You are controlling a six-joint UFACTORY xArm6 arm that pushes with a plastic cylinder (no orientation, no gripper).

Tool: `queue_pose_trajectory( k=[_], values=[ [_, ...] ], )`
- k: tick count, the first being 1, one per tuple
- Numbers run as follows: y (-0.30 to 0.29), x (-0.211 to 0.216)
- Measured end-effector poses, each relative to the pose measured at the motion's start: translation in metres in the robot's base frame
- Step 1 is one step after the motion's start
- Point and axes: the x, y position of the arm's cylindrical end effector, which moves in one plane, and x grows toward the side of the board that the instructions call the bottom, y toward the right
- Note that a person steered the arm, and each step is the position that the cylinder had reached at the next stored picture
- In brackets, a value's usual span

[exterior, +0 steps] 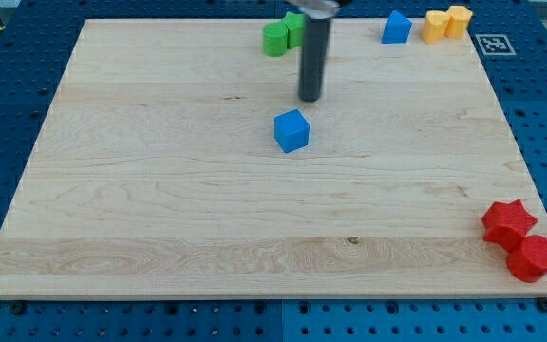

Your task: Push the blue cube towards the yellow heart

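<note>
One blue cube (292, 130) sits near the middle of the desk (160, 190), all by itself. It is the block I have to move. My tip (310, 99) is just above it in the view, a little to the view's right, close but not touching as far as I can tell.

My end effector is only a straight dark rod. It has nothing to open or shut, and it holds nothing. It can only push.

The rod stands almost straight up, coming down from the view's top, and its top end is cut off by the picture edge.

Two yellow blocks sit in the view's top right corner. I think the yellow heart (435, 26) is the left one, next to another yellow block (459, 19), but they are small and hard to tell apart. A blue block (396, 28) sits just left of them.

I think my tip is on the wrong side. To push the cube up and right, I need to get to its lower left.
</note>
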Motion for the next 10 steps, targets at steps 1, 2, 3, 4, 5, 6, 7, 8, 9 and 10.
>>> queue_pose_trajectory(
  k=[1,2,3,4,5,6,7,8,9,10],
  values=[
    [-0.042,0.016],
    [-0.05,0.052],
    [-0.041,0.086],
    [-0.013,0.087],
    [0.022,0.051],
    [0.057,0.005],
    [0.076,-0.01],
    [0.063,0.018],
    [0.039,0.018],
    [0.038,-0.006]
  ],
)
